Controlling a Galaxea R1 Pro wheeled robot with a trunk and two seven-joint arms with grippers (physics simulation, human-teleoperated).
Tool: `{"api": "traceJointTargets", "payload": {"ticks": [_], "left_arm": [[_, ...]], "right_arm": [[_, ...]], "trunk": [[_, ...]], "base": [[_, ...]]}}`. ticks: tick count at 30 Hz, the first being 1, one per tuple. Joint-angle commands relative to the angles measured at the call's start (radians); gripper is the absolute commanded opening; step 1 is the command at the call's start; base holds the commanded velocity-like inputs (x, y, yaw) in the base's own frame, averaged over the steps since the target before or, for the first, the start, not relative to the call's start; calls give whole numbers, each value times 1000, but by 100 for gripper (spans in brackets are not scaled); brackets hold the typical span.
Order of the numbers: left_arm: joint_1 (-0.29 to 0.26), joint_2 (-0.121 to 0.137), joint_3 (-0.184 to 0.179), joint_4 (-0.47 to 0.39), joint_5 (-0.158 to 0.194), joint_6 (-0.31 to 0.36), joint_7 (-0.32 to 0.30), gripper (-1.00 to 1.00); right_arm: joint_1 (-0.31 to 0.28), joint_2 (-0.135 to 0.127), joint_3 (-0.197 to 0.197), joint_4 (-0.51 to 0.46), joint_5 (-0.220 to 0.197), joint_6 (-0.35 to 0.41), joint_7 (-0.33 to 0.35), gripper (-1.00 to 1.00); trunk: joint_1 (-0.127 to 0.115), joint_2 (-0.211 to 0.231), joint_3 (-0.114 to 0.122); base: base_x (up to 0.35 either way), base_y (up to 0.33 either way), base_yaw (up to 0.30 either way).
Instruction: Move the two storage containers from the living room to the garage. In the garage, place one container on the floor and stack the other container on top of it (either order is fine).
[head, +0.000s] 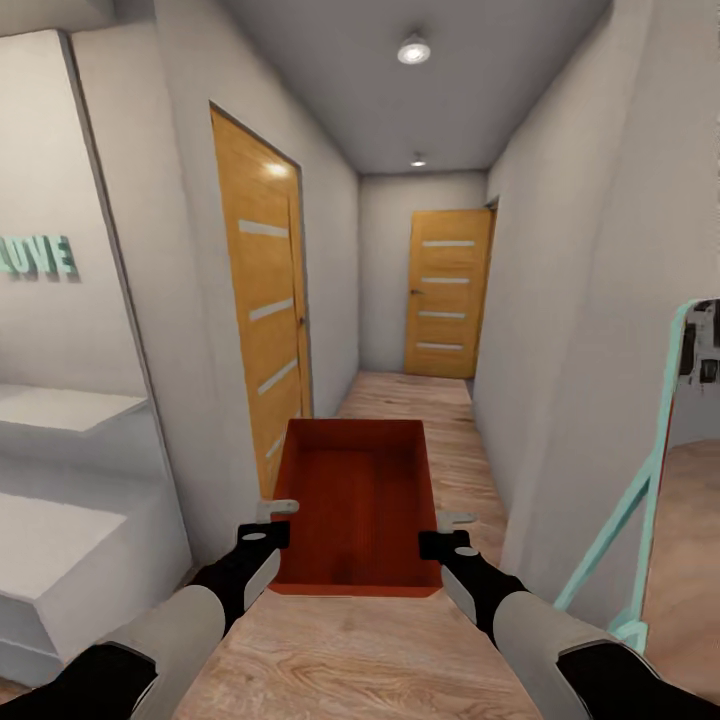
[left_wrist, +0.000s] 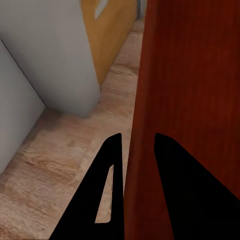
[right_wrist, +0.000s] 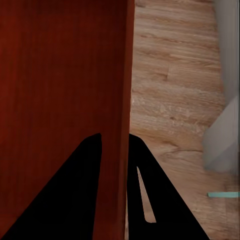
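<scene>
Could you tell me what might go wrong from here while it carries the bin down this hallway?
Both grippers, left and right, pinch only the thin side walls of the storage container, so a jolt could let it slip. The corridor is narrow; the bin or an elbow might clip the near orange door or the right wall.

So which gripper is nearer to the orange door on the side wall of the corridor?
Left. The left gripper grips the container wall on the side door side; the right gripper grips the opposite wall.
</scene>
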Motion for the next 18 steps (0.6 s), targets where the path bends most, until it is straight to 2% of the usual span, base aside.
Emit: {"api": "traceJointTargets", "payload": {"ticks": [1, 13, 18], "left_arm": [[-1, 1, 14, -16, -10, 7, 10, -100], [-1, 1, 13, -16, -10, 7, 10, -100], [-1, 1, 14, -16, -10, 5, 10, -100]], "right_arm": [[-1, 0, 3, 3, -21, -1, -5, -100], [-1, 0, 3, 3, -21, 0, -5, -100], [-1, 0, 3, 3, -21, 1, -5, -100]], "trunk": [[1, -1, -2], [1, -1, -2], [1, -1, -2]], "base": [[305, 213, -287], [305, 213, -285], [305, 210, -97]]}}
